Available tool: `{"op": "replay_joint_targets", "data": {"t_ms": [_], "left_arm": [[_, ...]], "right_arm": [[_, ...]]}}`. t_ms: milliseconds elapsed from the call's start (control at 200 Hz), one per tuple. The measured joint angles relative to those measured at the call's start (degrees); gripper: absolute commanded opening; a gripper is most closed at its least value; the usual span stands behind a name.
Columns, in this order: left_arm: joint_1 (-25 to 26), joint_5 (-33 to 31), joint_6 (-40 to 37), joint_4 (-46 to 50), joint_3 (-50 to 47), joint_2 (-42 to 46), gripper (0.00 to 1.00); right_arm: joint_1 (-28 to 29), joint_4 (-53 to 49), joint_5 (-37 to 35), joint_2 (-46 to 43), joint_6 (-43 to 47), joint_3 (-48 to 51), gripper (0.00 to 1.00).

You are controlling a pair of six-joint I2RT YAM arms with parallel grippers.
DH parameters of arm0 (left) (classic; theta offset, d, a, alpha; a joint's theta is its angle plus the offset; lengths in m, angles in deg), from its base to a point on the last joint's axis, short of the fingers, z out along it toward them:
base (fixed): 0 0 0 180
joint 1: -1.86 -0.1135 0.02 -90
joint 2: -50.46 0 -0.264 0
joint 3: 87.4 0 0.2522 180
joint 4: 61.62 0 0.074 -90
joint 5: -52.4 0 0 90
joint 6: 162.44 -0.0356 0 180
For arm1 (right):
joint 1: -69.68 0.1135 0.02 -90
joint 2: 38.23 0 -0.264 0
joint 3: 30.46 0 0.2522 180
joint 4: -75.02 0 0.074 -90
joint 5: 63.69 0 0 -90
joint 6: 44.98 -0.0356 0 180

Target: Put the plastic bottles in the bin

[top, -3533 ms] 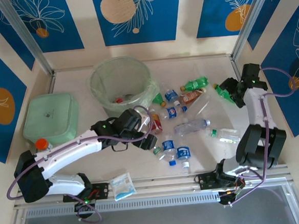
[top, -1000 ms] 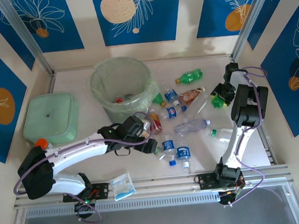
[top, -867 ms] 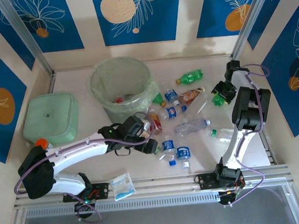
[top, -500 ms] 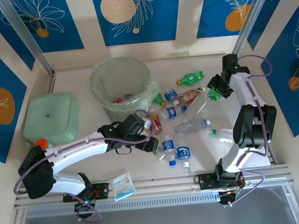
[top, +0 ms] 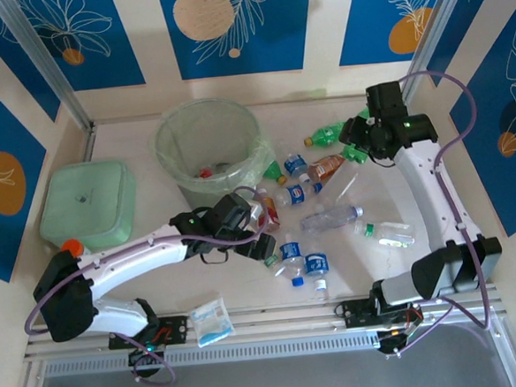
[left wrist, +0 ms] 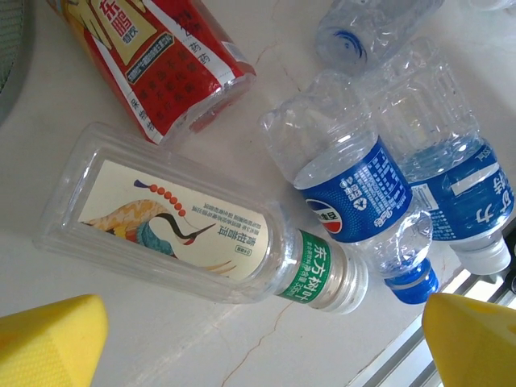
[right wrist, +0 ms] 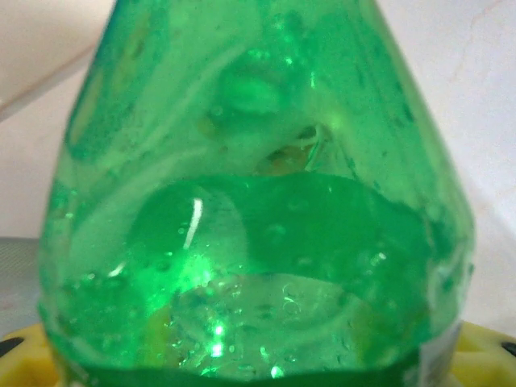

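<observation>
The bin [top: 177, 155], a round pale-green bucket with a bag liner, stands at the back left with something red inside. Several plastic bottles lie to its right: a green one [top: 328, 134], a brown-labelled one [top: 327, 166], blue-labelled ones [top: 314, 264] and a clear one [top: 330, 217]. My right gripper [top: 361, 140] is shut on a green bottle [right wrist: 258, 218], held above the table's back right. My left gripper [top: 260, 244] is open and low. Between its yellow fingertips [left wrist: 48, 345] lies a clear crane-label bottle [left wrist: 169, 222], beside a red-labelled bottle [left wrist: 157, 64] and a blue-labelled one [left wrist: 355, 189].
A flat pale-green lidded box [top: 87, 205] sits at the left. A blue-white sachet packet [top: 212, 322] lies by the front rail [top: 285, 320]. An orange-capped item [top: 71, 249] shows near the left arm's elbow. Bare table lies behind the bottles at the back.
My right arm has swung left from the far right wall, carrying the green bottle toward the middle of the back. The left gripper has stayed by the crane-label bottle.
</observation>
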Motion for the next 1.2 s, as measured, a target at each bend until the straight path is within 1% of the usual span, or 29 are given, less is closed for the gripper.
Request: {"op": "replay_joint_targets", "data": {"t_ms": [385,615,845,965,1200], "left_arm": [[0.0,0.0,0.0,0.3,0.8,-1.2,1.00],[0.0,0.0,0.0,-0.3,0.8,-1.2,1.00],[0.0,0.0,0.0,-1.0,0.8,-1.5,1.00],[0.0,0.0,0.0,-1.2,0.8,-1.5,1.00],[0.0,0.0,0.0,-1.9,0.7,-1.5,1.00]], "right_arm": [[18.4,-3.7,-4.5,-0.5,-0.6,-11.7,0.59],[26.9,-3.3,-4.8,3.9,-0.4,-17.9,0.59],[32.8,-1.9,-4.9,12.8,1.3,-24.2,0.58],[34.8,-1.9,-4.9,16.9,2.2,-27.7,0.58],[37.7,-2.3,-5.4,23.9,3.8,-37.5,0.59]]}}
